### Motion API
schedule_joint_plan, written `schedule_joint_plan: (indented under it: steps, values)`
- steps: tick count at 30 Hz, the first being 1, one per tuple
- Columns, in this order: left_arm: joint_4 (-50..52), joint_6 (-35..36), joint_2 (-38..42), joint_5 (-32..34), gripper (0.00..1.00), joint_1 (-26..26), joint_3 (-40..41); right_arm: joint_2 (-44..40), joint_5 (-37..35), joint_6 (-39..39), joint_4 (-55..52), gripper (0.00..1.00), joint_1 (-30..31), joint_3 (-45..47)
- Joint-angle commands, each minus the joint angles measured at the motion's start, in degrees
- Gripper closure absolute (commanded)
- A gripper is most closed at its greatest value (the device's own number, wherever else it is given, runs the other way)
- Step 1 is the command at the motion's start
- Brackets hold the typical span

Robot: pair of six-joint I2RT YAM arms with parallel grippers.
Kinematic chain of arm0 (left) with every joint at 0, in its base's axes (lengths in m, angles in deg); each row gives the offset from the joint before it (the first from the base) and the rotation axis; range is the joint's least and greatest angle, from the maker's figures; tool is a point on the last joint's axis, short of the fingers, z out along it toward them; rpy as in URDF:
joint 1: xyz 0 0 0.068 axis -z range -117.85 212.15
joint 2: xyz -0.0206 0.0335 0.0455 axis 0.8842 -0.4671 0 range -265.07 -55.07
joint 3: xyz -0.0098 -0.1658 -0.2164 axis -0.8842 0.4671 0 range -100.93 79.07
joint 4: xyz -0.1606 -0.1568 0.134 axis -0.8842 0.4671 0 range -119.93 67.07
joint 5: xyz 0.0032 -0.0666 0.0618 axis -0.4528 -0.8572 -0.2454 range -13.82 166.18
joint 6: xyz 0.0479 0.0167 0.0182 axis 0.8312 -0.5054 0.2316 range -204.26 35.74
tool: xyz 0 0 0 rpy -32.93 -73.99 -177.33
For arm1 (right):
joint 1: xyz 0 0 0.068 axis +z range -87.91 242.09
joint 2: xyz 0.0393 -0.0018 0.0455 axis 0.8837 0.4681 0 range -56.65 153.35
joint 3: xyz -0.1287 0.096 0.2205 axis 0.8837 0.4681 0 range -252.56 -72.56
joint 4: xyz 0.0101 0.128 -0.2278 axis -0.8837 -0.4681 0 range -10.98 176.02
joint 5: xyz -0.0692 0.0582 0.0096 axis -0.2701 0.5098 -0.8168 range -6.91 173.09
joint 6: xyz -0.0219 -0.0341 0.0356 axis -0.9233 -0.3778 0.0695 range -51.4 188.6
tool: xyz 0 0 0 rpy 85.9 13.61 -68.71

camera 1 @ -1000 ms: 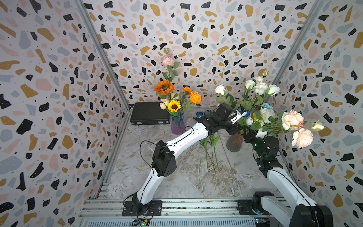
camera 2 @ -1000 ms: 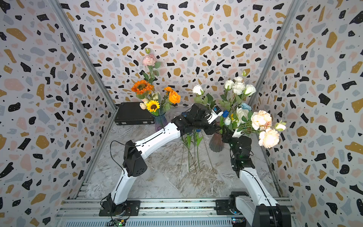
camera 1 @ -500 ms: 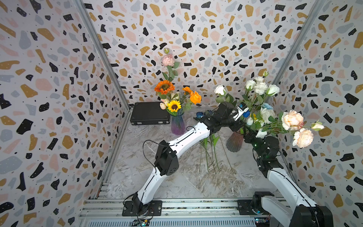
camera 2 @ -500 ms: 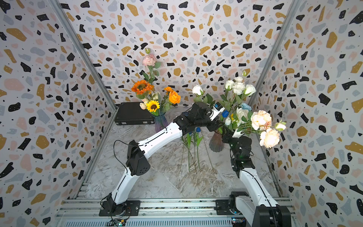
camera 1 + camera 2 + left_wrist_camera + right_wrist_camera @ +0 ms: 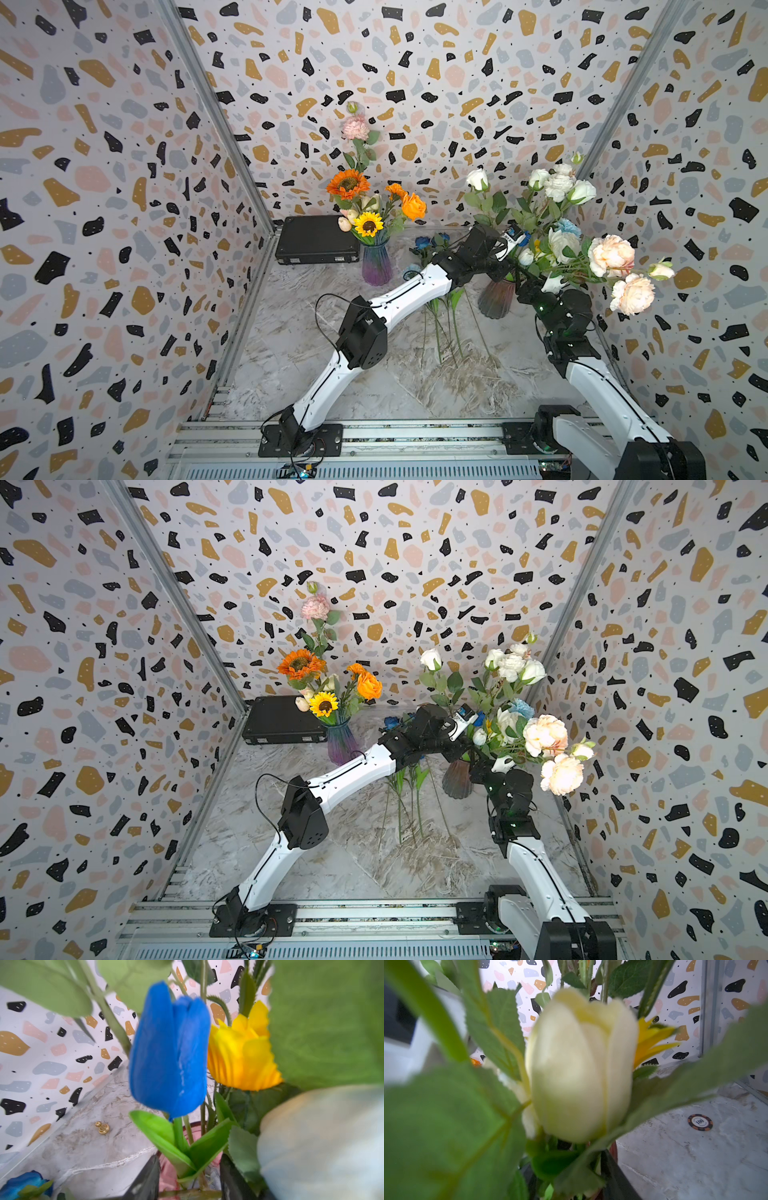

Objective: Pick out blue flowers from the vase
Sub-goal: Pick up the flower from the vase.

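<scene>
over the marble floor (image 5: 291, 353), left gripper (image 5: 189, 1178) has neared blue tulip (image 5: 169, 1053).

The blue tulip (image 5: 169, 1053) has matt, cloth-like petals. At lower left, the knob (image 5: 102, 1127) is shiny brass-coloured metal. The floor (image 5: 83, 1157) looks like smooth veined marble, and the purple vase (image 5: 376, 266) is glossy glass.

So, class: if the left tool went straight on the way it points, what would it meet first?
Most likely the blue tulip: its stem and leaves stand just ahead of the left tool, though depth is blurry.
</scene>
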Motion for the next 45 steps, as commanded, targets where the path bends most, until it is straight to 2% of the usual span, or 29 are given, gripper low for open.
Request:
schedule_joint_plan:
  steps: [1,13,22,26,29,34,37,45]
  values:
    - [-4.9,0.13,0.13,1.16,0.56,-0.06,-0.44,-1.0,-0.78,-0.62,-0.79,0.56,0.11,-0.08]
    - [-7.55,0.74,-1.23,1.5,0.65,-0.04,-1.57,-0.91,-0.62,-0.13,-0.79,0.57,0.03,0.38]
    - [-8.72,0.62,-2.31,-0.57,0.66,-0.04,-2.22,-0.65,-0.75,-0.48,-0.44,0.57,0.03,0.57]
    - [-9.81,0.21,-2.58,-1.03,0.73,0.0,-2.44,-0.65,-0.66,-0.4,-0.44,0.57,0.04,0.52]
    - [-10.08,0.16,-2.45,-1.28,0.85,-0.02,-2.42,-0.74,-0.75,-0.4,-0.64,0.57,0.0,0.63]
    - [-12.88,0.13,0.42,-1.89,0.88,0.0,1.57,-0.74,-1.25,-0.55,-0.78,0.57,0.0,0.82]
    - [-14.45,0.38,2.68,-2.17,0.93,-0.1,4.44,-0.82,-1.45,-0.53,-0.88,0.57,0.05,0.91]
    - [-15.06,2.22,8.46,-1.41,0.94,-0.11,7.68,-0.65,-1.72,-0.4,-0.79,0.57,-0.01,1.08]
